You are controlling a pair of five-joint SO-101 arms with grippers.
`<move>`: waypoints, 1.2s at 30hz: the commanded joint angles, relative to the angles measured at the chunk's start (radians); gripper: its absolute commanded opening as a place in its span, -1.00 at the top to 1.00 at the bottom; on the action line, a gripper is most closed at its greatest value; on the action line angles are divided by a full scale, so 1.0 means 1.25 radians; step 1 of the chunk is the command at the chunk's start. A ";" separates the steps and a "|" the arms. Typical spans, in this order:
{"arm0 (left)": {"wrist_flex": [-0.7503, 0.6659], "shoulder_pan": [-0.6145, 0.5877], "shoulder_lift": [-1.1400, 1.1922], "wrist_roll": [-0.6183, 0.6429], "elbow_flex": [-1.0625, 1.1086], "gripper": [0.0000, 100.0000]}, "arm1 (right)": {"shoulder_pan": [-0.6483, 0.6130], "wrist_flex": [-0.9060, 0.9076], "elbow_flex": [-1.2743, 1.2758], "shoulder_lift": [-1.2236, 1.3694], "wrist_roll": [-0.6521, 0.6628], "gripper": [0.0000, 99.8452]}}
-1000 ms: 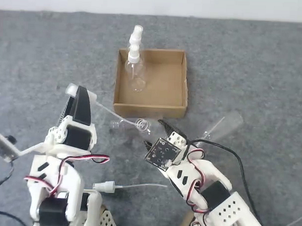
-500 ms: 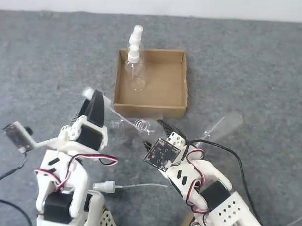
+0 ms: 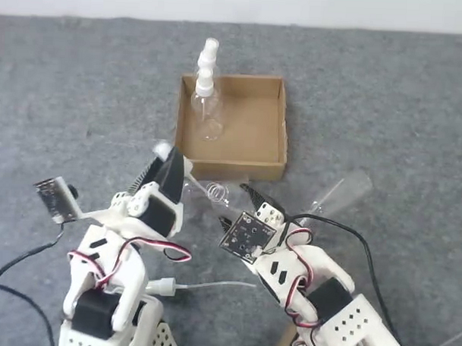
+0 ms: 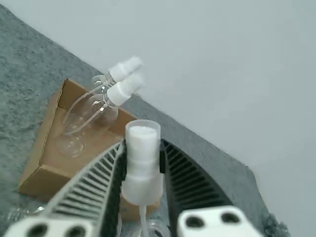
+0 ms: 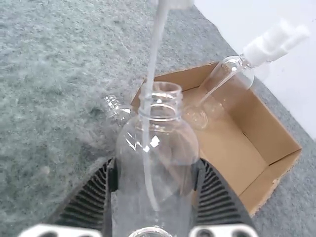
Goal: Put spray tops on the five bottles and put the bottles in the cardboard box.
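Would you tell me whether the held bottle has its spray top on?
Off: the spray top has only its tube inside the uncapped bottle.

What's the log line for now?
left gripper: shut on spray top | right gripper: shut on bottle | tube: in bottle | cardboard box: two capped bottles

The bottle (image 5: 155, 163) lost its base past the view's edge; the spray top (image 5: 157, 49) (only its dip tube plain) was cut off at the head.
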 commanded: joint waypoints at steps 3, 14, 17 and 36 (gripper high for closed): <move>-0.039 0.043 -0.005 -0.020 0.019 0.98 | -0.008 -0.014 -0.012 -0.024 0.001 0.93; -0.083 0.047 -0.005 -0.070 0.058 0.98 | -0.034 -0.017 -0.004 -0.024 0.001 0.93; -0.082 0.048 -0.005 -0.070 0.056 0.98 | -0.033 -0.015 -0.004 -0.024 0.001 0.93; -0.012 0.168 -0.005 -0.139 0.060 0.97 | -0.028 -0.014 -0.006 -0.024 0.001 0.93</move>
